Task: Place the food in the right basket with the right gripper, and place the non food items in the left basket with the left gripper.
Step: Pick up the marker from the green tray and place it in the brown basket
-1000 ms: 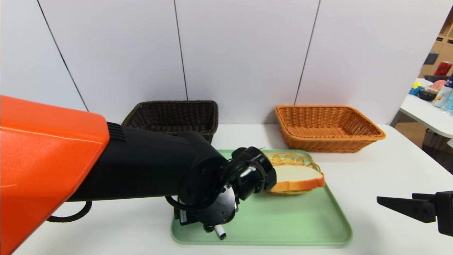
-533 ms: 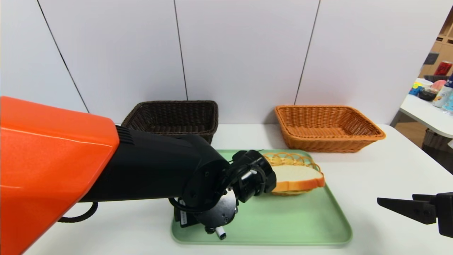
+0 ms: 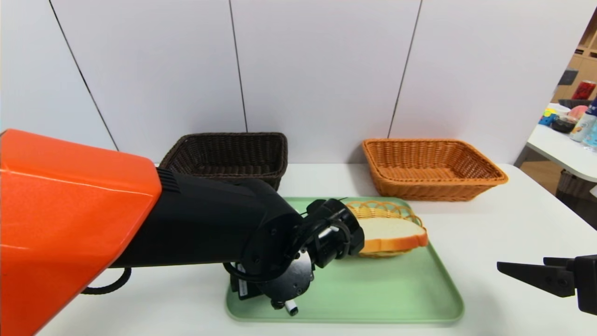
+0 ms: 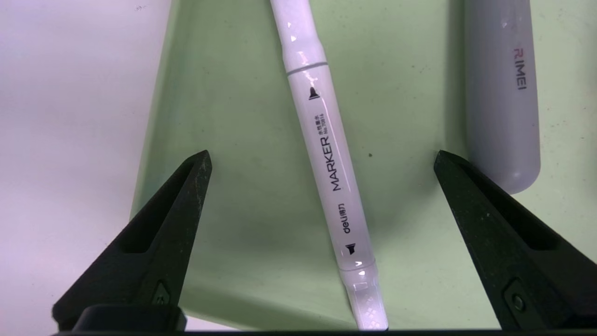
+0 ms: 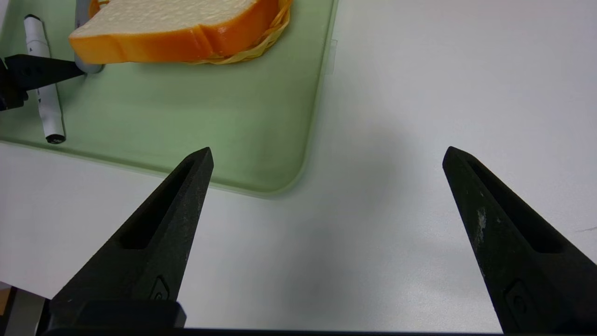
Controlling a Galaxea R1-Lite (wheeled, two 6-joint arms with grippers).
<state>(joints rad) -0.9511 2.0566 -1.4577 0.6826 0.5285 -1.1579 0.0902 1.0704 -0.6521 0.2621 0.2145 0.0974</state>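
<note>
Left wrist view: left gripper point(image 4: 322, 156) spread over tray point(image 4: 252, 210), whole marker point(image 4: 331, 158) between fingers, unheld; grey handle point(image 4: 503, 93) beside one fingertip. Head view: arm hides most of marker; bread point(image 3: 392, 233) farther right, in small yellow basket point(image 3: 378, 211). Right gripper point(image 5: 329, 154) parked, spread, above table point(image 5: 373, 233).

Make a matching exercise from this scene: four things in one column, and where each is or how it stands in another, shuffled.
Column one
1. Marker
2. Bread slice
3. Left gripper
4. Right gripper

Column two
A. Open beyond the green tray's right edge, over the white table
B. On the green tray, between a gripper's spread fingers
C. Open above the green tray
D. On the small yellow wicker basket

Pairs: 1-B, 2-D, 3-C, 4-A
</note>
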